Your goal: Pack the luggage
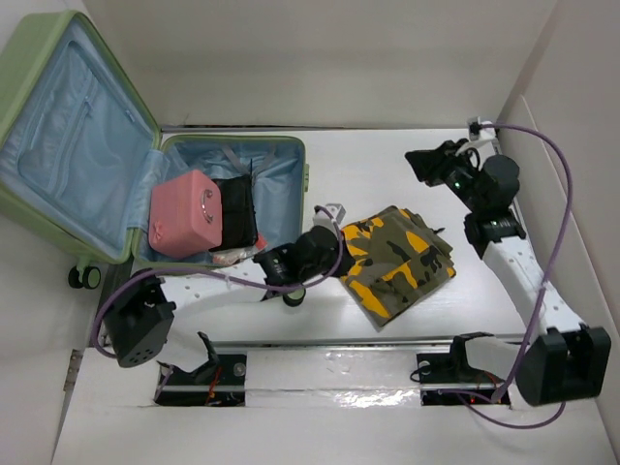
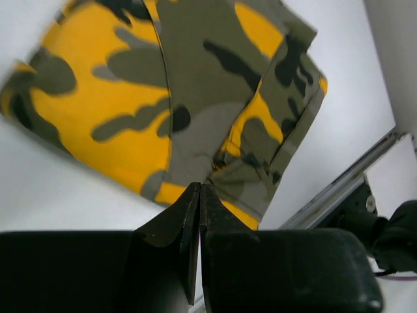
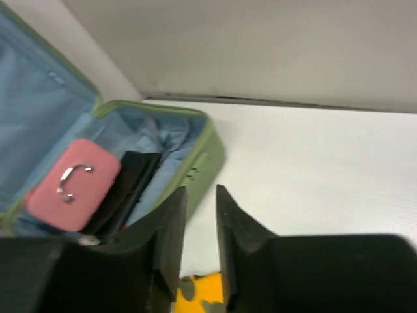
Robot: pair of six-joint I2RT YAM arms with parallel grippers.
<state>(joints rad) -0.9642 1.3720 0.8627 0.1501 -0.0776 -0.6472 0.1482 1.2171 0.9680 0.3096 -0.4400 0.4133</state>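
Overhead, the luggage [image 1: 68, 136] lies open at the far left of the white table [image 1: 387, 165], its light-green hard lid leaning back and showing pale blue fabric lining. In its base sits a boxy pink case [image 1: 186, 215], with a black folded thing [image 1: 235, 213] just beside it. To the right of the luggage is a folded camouflage garment [image 1: 397, 262] in olive, yellow and black.

The left wrist view shows what the overhead cannot: the left gripper [image 2: 199, 188] has its fingers pressed together, tips over the garment. Whether cloth is pinched, I cannot tell.

The right wrist view looks back at the luggage and picks out a curved metal handle on the pink case. The right gripper [image 3: 201, 192] hangs well right of the luggage, with a narrow slit between its fingers and nothing in it.
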